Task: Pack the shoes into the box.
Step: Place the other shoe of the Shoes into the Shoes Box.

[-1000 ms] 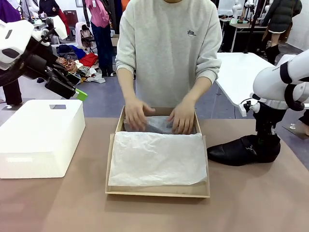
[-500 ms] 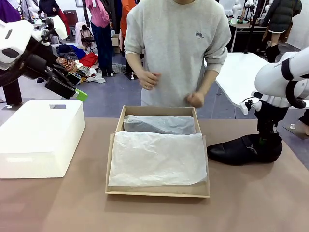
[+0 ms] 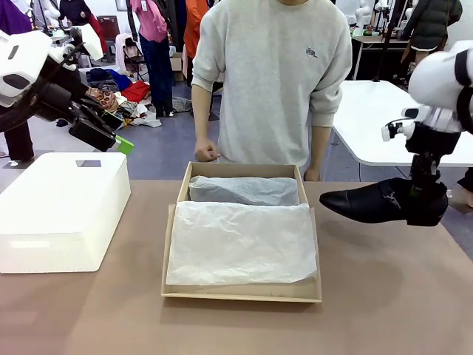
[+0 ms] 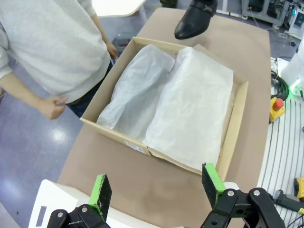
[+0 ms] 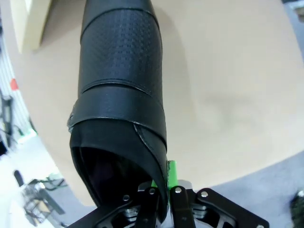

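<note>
right fingers [image 5: 172, 173] clenched on the heel rim of a black shoe [image 3: 373, 201], held over the worktop [image 3: 384, 296] at right of frame, toe near the open box [image 3: 171, 251]. left fingers [image 3: 122, 144] released, upper left, grasping nothing.

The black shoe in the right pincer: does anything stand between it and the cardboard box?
Nothing visible. The shoe hangs right of the box, bare table between; white tissue lies flat inside.
</note>
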